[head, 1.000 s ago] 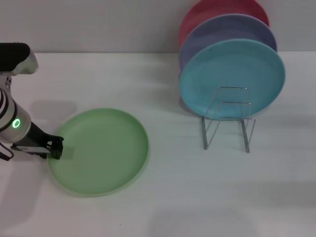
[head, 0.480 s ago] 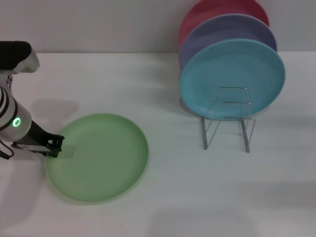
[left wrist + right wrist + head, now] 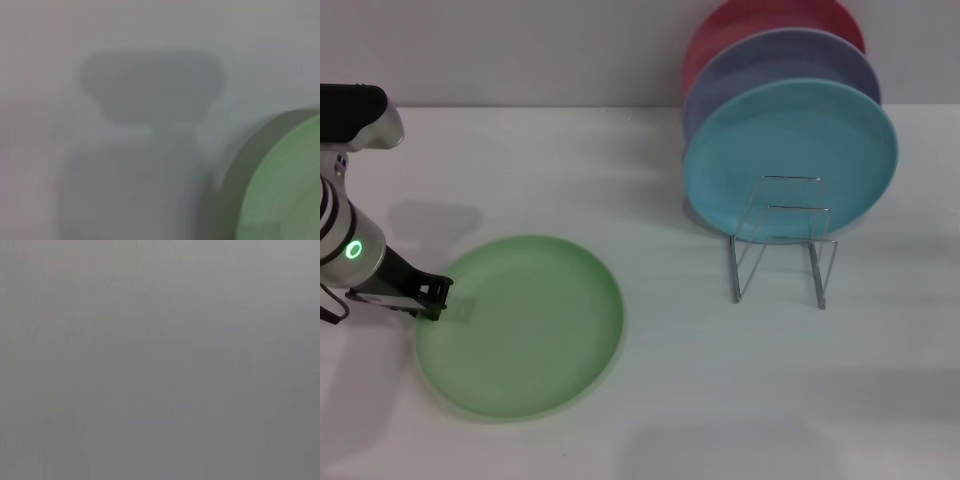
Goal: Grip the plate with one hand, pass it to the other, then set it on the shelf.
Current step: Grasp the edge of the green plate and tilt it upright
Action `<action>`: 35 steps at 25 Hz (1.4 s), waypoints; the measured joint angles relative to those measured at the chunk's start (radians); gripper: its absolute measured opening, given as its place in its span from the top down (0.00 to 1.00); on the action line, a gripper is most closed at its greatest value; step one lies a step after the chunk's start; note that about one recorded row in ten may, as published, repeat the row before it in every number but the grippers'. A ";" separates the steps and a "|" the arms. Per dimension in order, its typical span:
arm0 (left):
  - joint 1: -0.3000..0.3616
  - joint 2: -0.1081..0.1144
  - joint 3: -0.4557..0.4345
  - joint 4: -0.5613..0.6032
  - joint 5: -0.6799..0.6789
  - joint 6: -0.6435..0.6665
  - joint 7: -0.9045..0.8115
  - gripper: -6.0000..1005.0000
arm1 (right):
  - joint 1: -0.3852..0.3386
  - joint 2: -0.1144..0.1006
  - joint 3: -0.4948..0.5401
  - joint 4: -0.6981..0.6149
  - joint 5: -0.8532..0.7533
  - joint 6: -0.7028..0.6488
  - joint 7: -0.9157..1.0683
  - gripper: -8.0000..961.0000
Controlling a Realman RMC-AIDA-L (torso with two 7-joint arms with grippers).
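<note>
The light green plate point(image 3: 520, 327) lies at the front left of the white table, and its rim point(image 3: 280, 185) also shows in the left wrist view with a dark shadow beside it. My left gripper point(image 3: 435, 297), on the arm with the green ring light, is at the plate's left rim and shut on that edge. The silver wire shelf point(image 3: 780, 245) stands at the right. My right gripper is out of view; the right wrist view shows only plain grey.
On the shelf's far side, a turquoise plate point(image 3: 790, 160), a lavender plate point(image 3: 775, 60) and a red plate point(image 3: 760, 20) stand upright one behind another. The white table point(image 3: 650, 380) runs to a grey wall at the back.
The green plate has shifted slightly toward me. The left gripper stays at its left rim, almost in the same place.
</note>
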State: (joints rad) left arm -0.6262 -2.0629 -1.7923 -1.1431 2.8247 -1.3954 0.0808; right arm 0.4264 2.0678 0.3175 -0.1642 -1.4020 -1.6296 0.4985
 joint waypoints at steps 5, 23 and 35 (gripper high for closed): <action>0.007 0.002 -0.035 -0.016 -0.040 -0.001 0.037 0.91 | 0.001 0.000 0.000 0.000 0.000 -0.001 0.000 0.41; 0.128 -0.003 -0.089 -0.129 -0.184 0.202 0.084 0.96 | 0.017 -0.002 0.000 -0.002 -0.005 0.007 0.000 0.41; 0.238 -0.003 0.034 -0.142 -0.302 0.561 0.120 0.96 | 0.031 -0.007 0.000 -0.012 -0.005 0.054 0.000 0.41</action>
State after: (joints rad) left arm -0.3882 -2.0658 -1.7581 -1.2851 2.5232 -0.8345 0.2011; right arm 0.4569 2.0612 0.3175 -0.1763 -1.4067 -1.5756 0.4985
